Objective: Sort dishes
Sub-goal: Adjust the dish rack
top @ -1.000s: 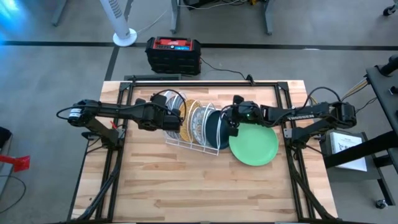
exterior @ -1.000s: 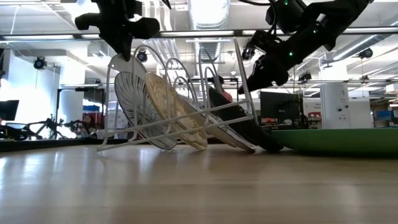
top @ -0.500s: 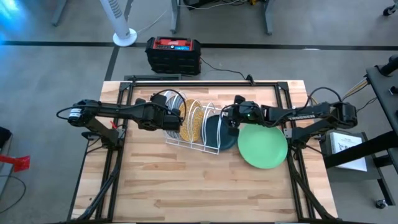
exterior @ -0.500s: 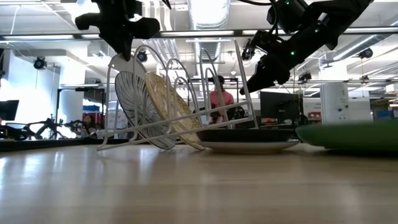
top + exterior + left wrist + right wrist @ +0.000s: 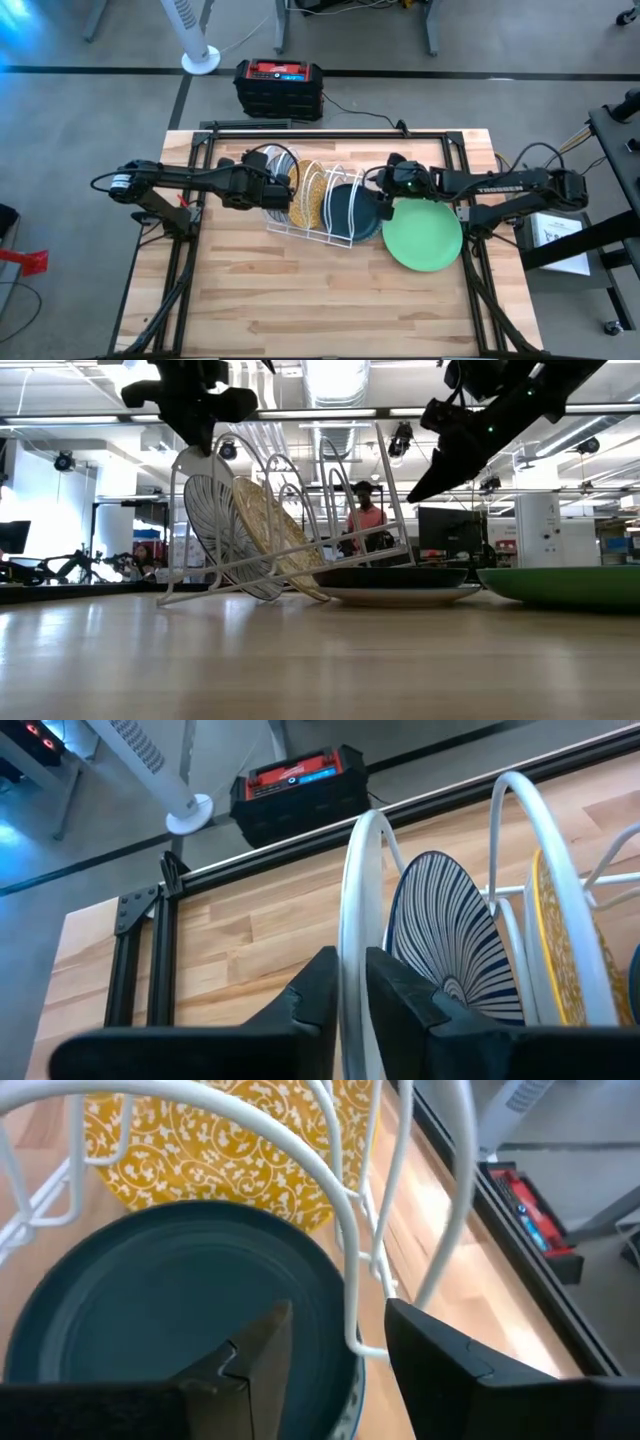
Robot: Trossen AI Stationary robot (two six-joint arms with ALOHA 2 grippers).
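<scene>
At the rack end of the table: the white wire rack (image 5: 310, 234) stands tilted, with two plates upright in it and three plates lying flat beside it.
Left gripper: the left gripper (image 5: 350, 960) is set on the rack's end hoop, one finger close on each side of the wire; whether the wire is actually pinched cannot be told.
Right gripper: the right gripper (image 5: 335, 1325) hangs above the rim of the dark teal plate (image 5: 350, 212) with its fingers spread and nothing between them.
Dishes in rack: the white plate with blue stripes (image 5: 445, 940) and the mustard-yellow patterned plate (image 5: 310, 200) are leaned in neighbouring slots.
Dishes on table: the teal plate lies flat on top of a pale patterned plate, with part of it under the rack's last hoops. The light green plate (image 5: 425, 238) lies flat just beside it, on the right arm's side. Whether the two rims touch cannot be told.
Stage: the teal plate is judged to be out of its slot and unsorted.
Risk, rack: if the hoop is not firmly held, the light rack may be dragged or tipped when a plate is lifted out.
Risk, snag: a rack wire crosses right in front of the right fingers, so it could be caught on the way down.
Risk, flat rim: a plate lying flat offers little edge, and a slip could knock it into the green plate.
Risk, upright plates: a jolt to the rack could topple the two leaning plates.
</scene>
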